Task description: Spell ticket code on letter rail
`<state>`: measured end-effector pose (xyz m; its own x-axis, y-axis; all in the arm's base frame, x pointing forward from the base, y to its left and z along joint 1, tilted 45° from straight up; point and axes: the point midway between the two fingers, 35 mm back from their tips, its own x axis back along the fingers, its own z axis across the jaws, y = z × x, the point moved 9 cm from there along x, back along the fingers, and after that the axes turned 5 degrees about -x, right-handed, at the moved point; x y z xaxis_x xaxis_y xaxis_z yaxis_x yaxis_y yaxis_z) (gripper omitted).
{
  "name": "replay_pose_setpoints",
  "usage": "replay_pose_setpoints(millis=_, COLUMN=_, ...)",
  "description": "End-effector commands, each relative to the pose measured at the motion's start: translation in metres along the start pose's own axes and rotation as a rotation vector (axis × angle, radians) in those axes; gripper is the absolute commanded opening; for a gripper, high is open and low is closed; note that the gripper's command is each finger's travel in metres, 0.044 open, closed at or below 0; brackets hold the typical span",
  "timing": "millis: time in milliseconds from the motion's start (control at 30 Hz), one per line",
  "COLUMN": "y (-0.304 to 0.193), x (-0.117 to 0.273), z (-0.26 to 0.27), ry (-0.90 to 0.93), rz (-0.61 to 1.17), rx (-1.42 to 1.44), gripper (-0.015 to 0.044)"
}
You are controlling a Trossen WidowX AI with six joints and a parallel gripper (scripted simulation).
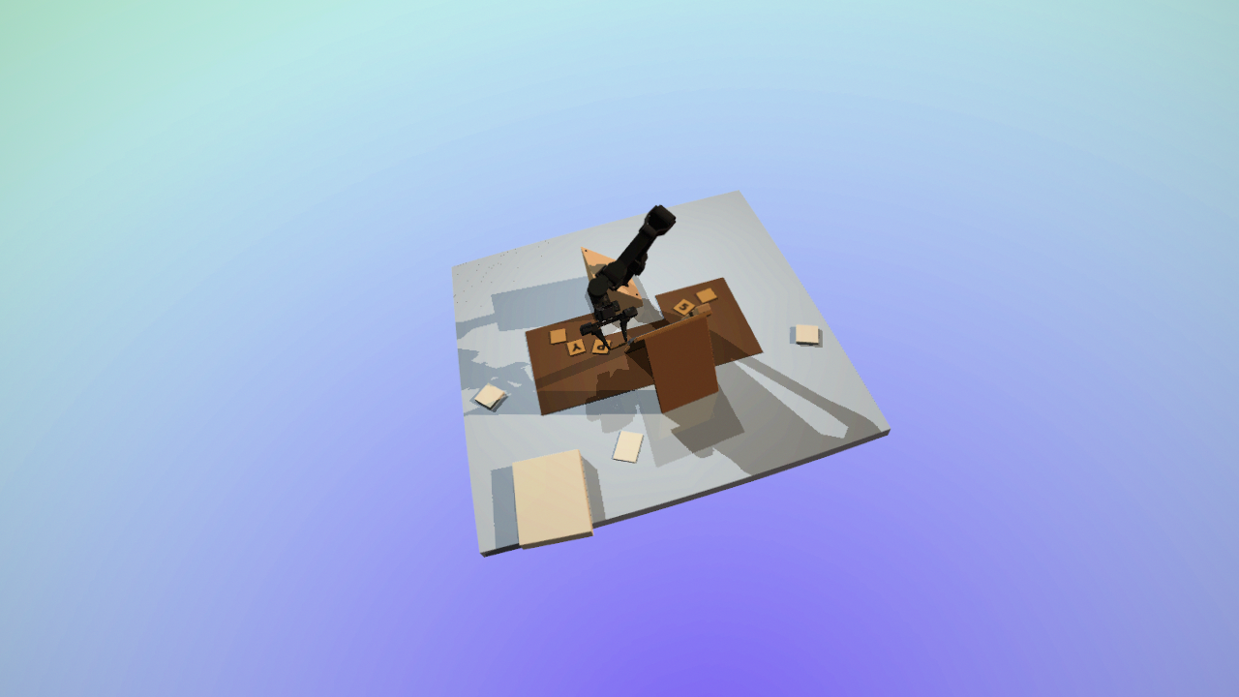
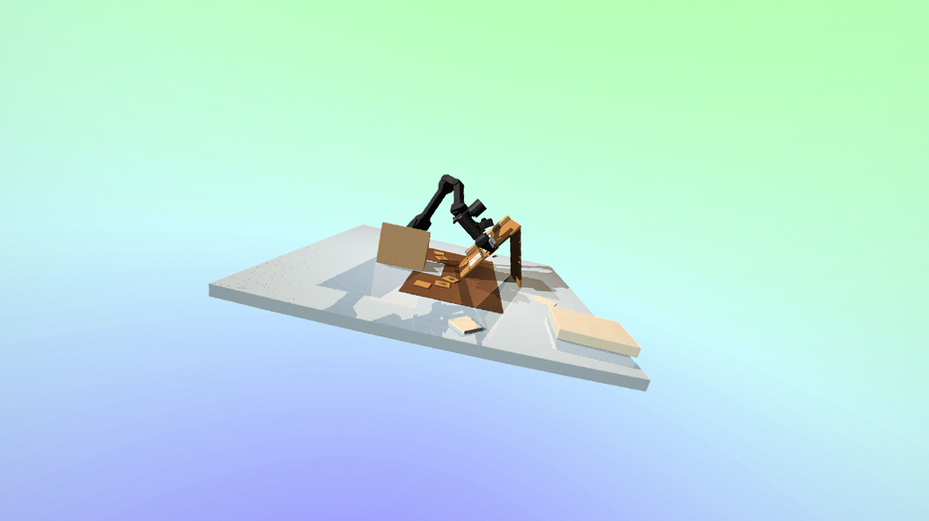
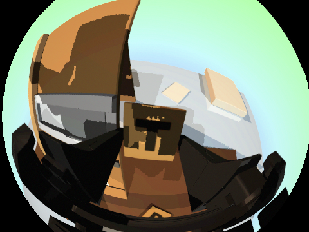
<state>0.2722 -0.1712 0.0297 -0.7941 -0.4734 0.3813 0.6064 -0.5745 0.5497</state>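
Note:
My gripper is shut on a T tile, held upright by its side edges, beside the right end of the grey rail in the wrist view. The tile looks just outside the rail; contact is unclear. The rail crosses the slanted board. A Y tile and a partly hidden lettered tile lie on the left. An S tile lies on the right. Rail contents are unclear, and no ticket code is readable.
Plain-looking tiles lie on the brown mats. A tan panel stands near the arm. A large cream block overhangs the counter edge. Small cream blocks lie around.

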Motion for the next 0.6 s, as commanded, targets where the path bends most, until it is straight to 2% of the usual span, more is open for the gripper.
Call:
replay_pose_setpoints(millis=0, y=0.0010, x=0.0005, z=0.0023, ry=-0.004, rz=-0.004, rx=0.002, gripper=0.0000)
replay_pose_setpoints(millis=567, y=0.0003, x=0.0004, z=0.0107, ry=-0.004, rz=-0.004, rx=0.002, gripper=0.0000)
